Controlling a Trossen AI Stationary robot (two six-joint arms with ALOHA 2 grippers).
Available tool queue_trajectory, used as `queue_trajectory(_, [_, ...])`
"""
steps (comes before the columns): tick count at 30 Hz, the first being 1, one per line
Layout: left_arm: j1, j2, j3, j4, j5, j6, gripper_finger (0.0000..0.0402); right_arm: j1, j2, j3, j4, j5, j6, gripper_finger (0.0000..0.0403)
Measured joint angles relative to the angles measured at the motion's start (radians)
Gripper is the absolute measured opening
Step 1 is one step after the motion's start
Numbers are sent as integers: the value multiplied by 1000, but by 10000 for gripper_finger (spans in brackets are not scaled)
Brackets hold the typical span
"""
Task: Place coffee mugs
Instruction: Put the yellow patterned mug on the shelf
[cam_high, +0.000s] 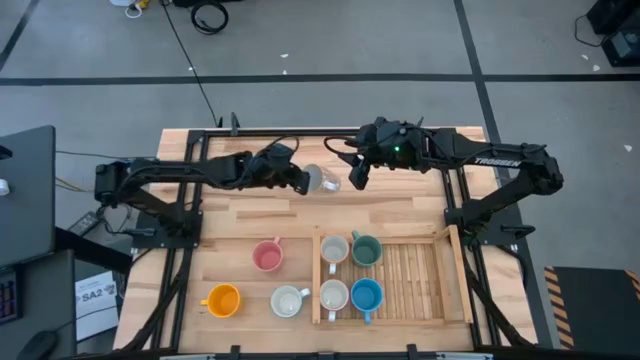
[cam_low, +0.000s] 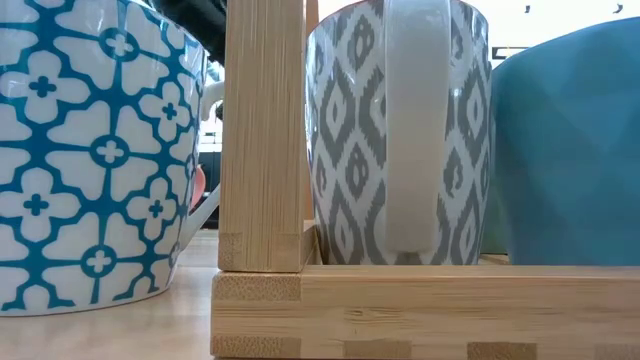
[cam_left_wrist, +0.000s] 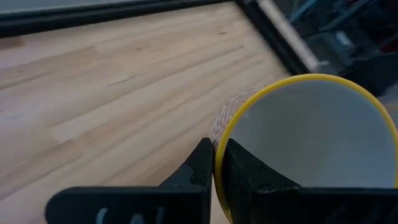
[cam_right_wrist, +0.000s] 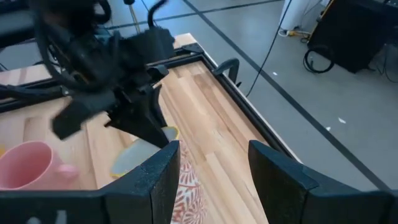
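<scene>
- We see the left gripper (cam_high: 300, 183) at the far middle of the wooden counter (cam_high: 240, 215), its fingers (cam_left_wrist: 205, 163) pinching the yellow rim of a mug (cam_left_wrist: 305, 146); in the high view that held mug (cam_high: 322, 180) lies tilted between the 2 grippers.
- The right gripper (cam_high: 357, 175) hangs just right of the held mug, its fingers (cam_right_wrist: 155, 177) partly open; whether they touch the mug we cannot tell.
- Near the right side of the counter sits a bamboo tray (cam_high: 420, 275) holding 4 mugs in its left part: a pale mug (cam_high: 334, 249) and a dark green mug (cam_high: 366, 249) on the far row, another pale mug (cam_high: 333, 295) and a blue mug (cam_high: 366, 295) on the near row.
- Left of the tray, 3 mugs stand on the bare counter: a pink mug (cam_high: 267, 256), an orange mug (cam_high: 221, 300) at the near left, and a white mug (cam_high: 288, 301) just beside the tray.
- The low view shows a teal flower-patterned mug (cam_low: 95, 150) outside the tray's post and a grey diamond-patterned mug (cam_low: 400, 135) inside.
</scene>
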Motion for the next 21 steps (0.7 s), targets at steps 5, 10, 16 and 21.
queue_trajectory(5, [19,68,0,3,14,-16,25,-20,0,0,-35,0,9,197])
queue_trajectory(10, [36,126,0,1,39,-21,25,-42,0,0,-62,0,42,197])
queue_trajectory(16, [45,167,0,-45,55,-22,25,-60,0,0,-68,-1,42,197])
queue_trajectory(21, [44,167,0,-135,62,-25,25,-61,0,0,-91,-1,43,197])
